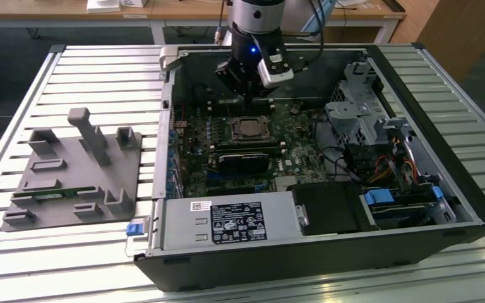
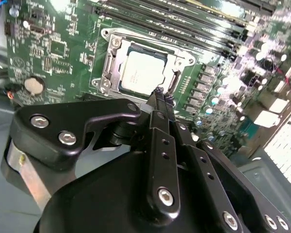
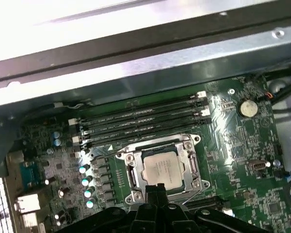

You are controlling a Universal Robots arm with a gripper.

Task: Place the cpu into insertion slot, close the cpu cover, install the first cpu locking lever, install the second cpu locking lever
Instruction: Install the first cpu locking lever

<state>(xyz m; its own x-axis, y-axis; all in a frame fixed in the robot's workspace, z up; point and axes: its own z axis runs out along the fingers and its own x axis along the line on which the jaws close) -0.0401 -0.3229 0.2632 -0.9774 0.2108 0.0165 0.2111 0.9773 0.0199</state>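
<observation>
Silver-grey square cpu [image 2: 143, 73] seated in black-rimmed square insertion slot [image 2: 148, 48] on green circuit board [image 3: 233, 141], dull silver metal-frame cpu cover [image 2: 184, 60] apparently down around it, I see black gripper [image 2: 161, 95] just above socket edge, fingertips pressed together, holding nothing

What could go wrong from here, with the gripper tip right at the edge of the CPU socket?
1. The gripper tip sits at the rim of the cpu cover, very close to the cpu. A slip could scrape the chip's metal top or catch the frame.
2. Small capacitors crowd the board beside the socket, so a sideways sweep of the arm might knock them.
</observation>
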